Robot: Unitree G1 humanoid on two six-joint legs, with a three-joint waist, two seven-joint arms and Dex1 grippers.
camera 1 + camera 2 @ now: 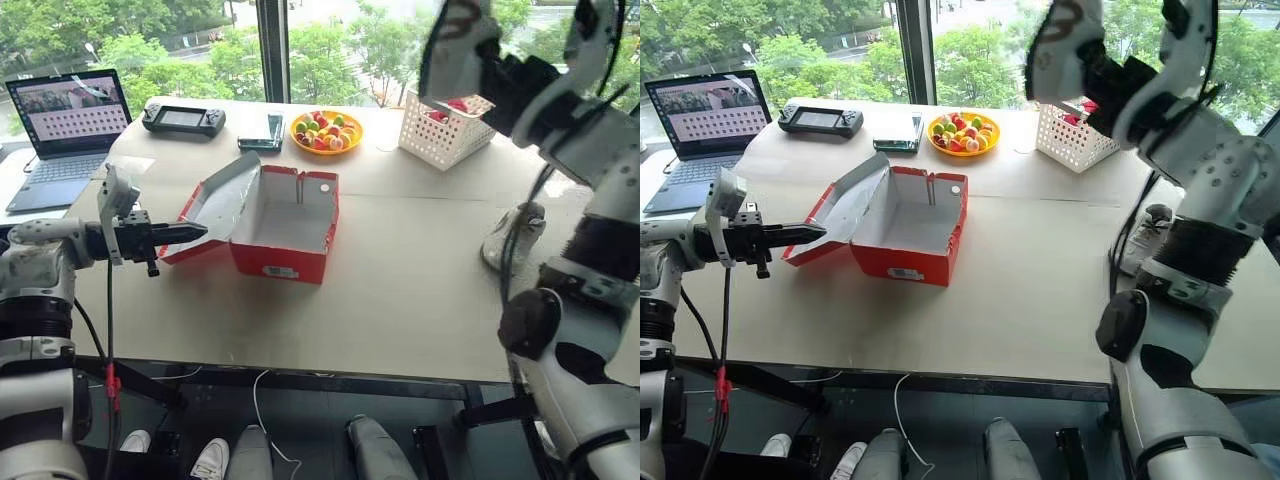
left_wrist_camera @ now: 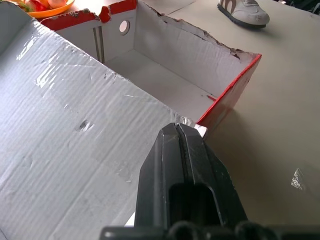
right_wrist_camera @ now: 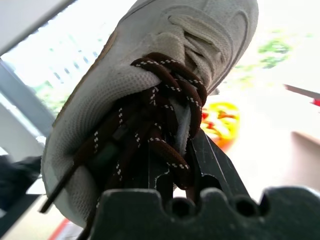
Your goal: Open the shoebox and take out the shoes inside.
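The red shoebox (image 1: 290, 262) stands open in the middle of the table, its grey-white inside bare. Its lid (image 1: 222, 195) leans back to the left. My left gripper (image 1: 196, 232) is shut, and its fingertips (image 2: 181, 137) rest against the lid's free edge near a corner. One white-and-grey shoe (image 1: 1062, 45) hangs high at the right, above the basket. My right gripper (image 3: 172, 145) is shut on that shoe at its brown laces (image 3: 165, 95) and tongue. The other shoe (image 1: 513, 236) lies on the table to the right of the box.
A white lattice basket (image 1: 445, 130) stands at the back right, beside an orange plate of sweets (image 1: 326, 131). A dark phone (image 1: 263, 132) and a game console (image 1: 183, 118) lie further left. An open laptop (image 1: 65, 125) is at the far left. The table's front edge (image 1: 300, 368) is near.
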